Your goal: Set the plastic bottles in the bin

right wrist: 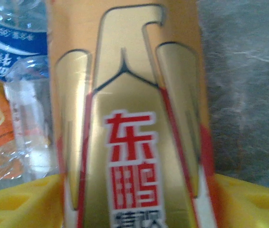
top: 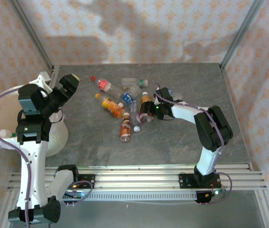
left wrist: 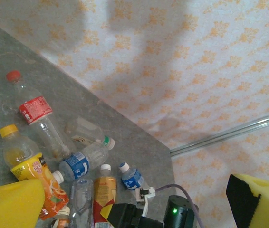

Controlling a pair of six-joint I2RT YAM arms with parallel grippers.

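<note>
Several plastic bottles lie in a loose heap mid-table: a red-labelled one, an orange juice one, a blue-labelled one and a brown one. My right gripper is shut on a gold-and-orange labelled bottle, with a yellow finger pressed against each side of it. My left gripper hangs open and empty, raised beside the bin at the left edge.
A small blue-labelled bottle lies behind the right wrist. A clear bottle with a green cap rests near the back. Patterned walls close in the table. Bare grey surface spreads in front of the heap.
</note>
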